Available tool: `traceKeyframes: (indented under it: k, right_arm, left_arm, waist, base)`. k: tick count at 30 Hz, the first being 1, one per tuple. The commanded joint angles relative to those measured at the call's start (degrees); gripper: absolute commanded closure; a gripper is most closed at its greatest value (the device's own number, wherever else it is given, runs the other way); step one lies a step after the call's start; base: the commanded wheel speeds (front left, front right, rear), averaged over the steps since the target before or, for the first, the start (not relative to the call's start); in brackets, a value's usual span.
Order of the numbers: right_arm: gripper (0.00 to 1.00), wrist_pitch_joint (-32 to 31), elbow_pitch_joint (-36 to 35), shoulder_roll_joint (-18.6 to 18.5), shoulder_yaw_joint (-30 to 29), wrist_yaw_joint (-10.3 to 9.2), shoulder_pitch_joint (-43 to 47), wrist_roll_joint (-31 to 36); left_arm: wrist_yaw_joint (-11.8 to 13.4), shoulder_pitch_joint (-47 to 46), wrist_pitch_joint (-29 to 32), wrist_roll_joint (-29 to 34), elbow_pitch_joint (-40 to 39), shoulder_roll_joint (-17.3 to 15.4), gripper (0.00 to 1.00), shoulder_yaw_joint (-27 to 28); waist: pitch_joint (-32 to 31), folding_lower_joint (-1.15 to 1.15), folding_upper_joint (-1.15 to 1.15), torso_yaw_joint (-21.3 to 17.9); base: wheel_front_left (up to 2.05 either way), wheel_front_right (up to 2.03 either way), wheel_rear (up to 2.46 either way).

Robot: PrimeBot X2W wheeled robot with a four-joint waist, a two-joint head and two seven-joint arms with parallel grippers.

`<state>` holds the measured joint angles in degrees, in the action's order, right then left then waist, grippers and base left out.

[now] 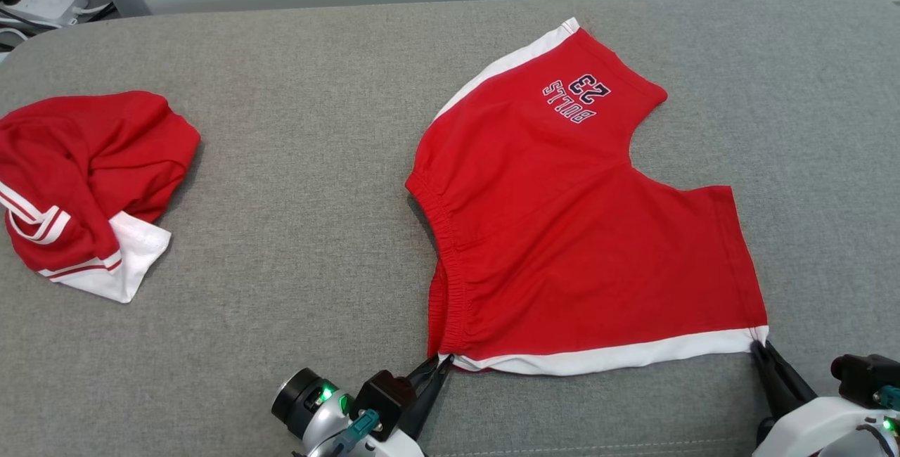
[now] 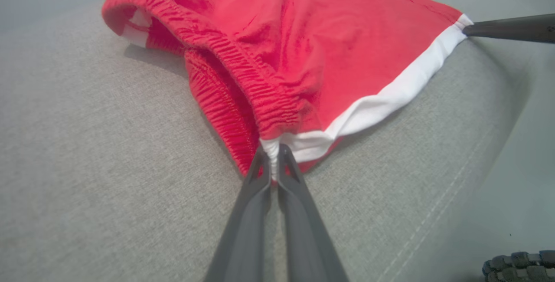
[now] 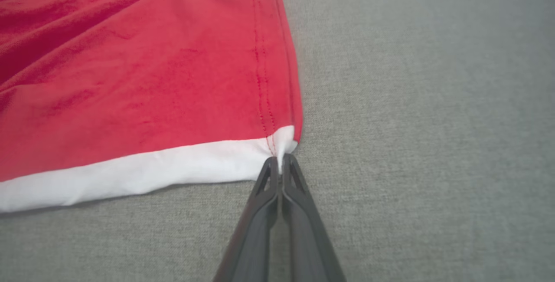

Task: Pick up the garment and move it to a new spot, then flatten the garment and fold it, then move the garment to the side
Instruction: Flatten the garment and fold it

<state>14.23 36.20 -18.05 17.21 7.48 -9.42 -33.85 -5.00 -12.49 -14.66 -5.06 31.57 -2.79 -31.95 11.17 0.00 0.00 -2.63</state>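
1. Left gripper (image 1: pixel 441 365) is clamped on the hem corner by the waistband, right gripper (image 1: pixel 758 346) on the far hem corner
2. Between them, red shorts (image 1: pixel 576 232) lie spread on the grey cushion (image 1: pixel 295 197)
3. Flattening looks nearly done; folding and moving aside remain

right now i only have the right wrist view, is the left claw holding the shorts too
observer: yes, the left claw is shut on the shorts at the white corner by the waistband
operator: anything else lying around
observer: a second red garment sits bunched up far to the left, apart from the shorts
operator: any print on them
observer: a bulls 23 print on the far leg, upside down in the head view
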Motion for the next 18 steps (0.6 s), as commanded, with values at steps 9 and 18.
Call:
traceKeyframes:
  k: [9, 18]
  right_arm:
    - [1.0, 0.8, -9.5, -4.8, -4.0, 0.01, 3.2, 3.3]
    - [1.0, 0.7, -18.9, -6.7, -8.7, 0.01, 13.2, 7.3]
  left_arm:
    - [0.9, 0.0, -0.3, 0.8, -8.0, -1.6, 1.0, 2.9]
    - [1.4, 7.2, -0.1, 1.2, -18.4, -5.6, 1.0, 2.7]
  waist:
    - [-0.8, 0.0, 0.0, -1.1]
    - [-3.3, 0.0, 0.0, -2.3]
  base:
    - [0.0, 0.0, 0.0]
    - [0.0, 0.0, 0.0]
